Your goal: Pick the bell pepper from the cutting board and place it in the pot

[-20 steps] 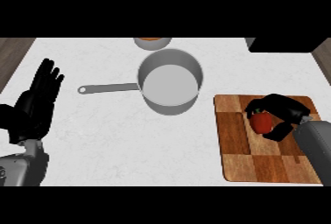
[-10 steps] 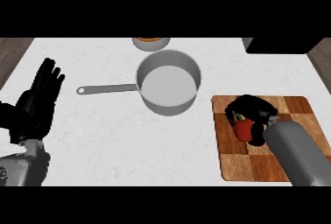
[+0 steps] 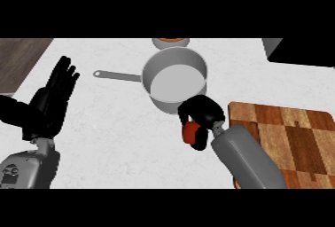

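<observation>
My right hand (image 3: 204, 111) is curled round the red bell pepper (image 3: 190, 133) and holds it over the white counter, just left of the wooden cutting board (image 3: 288, 128). Its fingers reach the near rim of the grey pot (image 3: 175, 77), which stands with its long handle pointing left. Only part of the pepper shows below the fingers. My left hand (image 3: 49, 104) rests open at the left edge of the view, fingers up.
A small bowl with orange contents (image 3: 171, 41) sits behind the pot at the top edge. A dark object (image 3: 302, 51) fills the top right corner. A brown surface (image 3: 20, 57) borders the counter at the upper left.
My right hand has lifted the pepper off the cutting board and carried it left toward the pot. The view has shifted too. The left hand has stayed still.
</observation>
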